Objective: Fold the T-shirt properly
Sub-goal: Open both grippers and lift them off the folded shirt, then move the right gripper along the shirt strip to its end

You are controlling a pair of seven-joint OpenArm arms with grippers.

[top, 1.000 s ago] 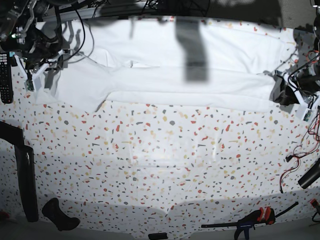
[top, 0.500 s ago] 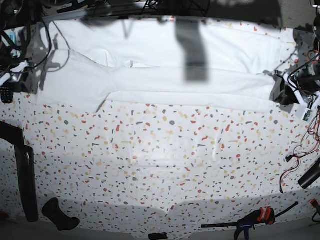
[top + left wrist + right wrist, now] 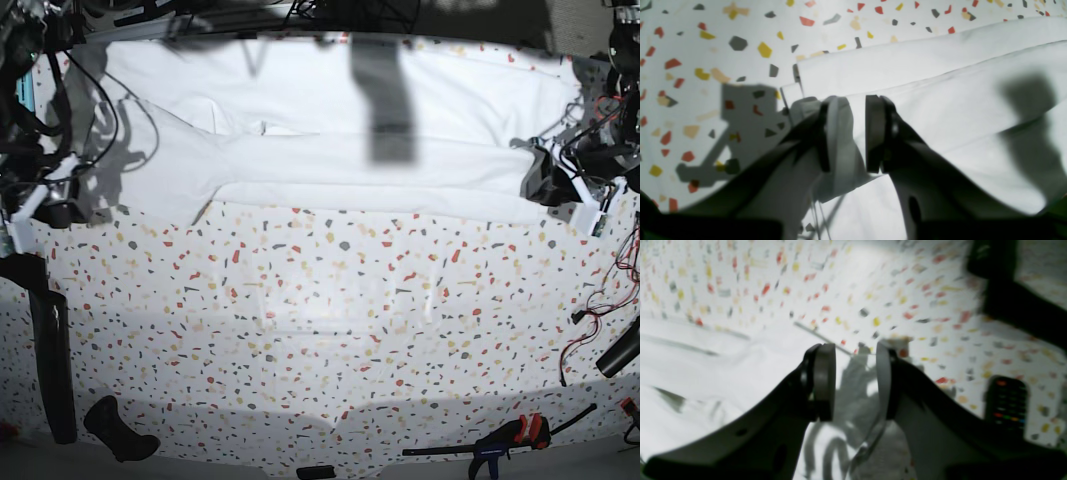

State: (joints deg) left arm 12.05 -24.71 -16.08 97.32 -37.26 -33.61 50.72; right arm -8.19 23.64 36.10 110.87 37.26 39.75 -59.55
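Note:
The white T-shirt [image 3: 330, 130] lies spread in a wide band along the far side of the speckled table. At its right end, my left gripper [image 3: 548, 185] hovers above the cloth. The left wrist view shows that gripper [image 3: 851, 133] part open and empty above the T-shirt [image 3: 957, 100], with layered edges lying flat beyond it. My right gripper [image 3: 40, 212] hangs at the table's left edge, just off the shirt's left sleeve. In the right wrist view this gripper [image 3: 853, 383] is open with nothing between its fingers, above the T-shirt's edge [image 3: 706, 373].
A remote control [image 3: 1007, 405] lies on the table near the right gripper. A black post [image 3: 50, 360] and a black handle [image 3: 118, 430] stand at the front left. A black and orange clamp [image 3: 505, 440] lies at the front right, with loose cables [image 3: 590, 330] along the right edge.
My right arm has swung from the shirt's left end down toward the front-left table edge. The left gripper has shifted slightly inward, still empty above the cloth.

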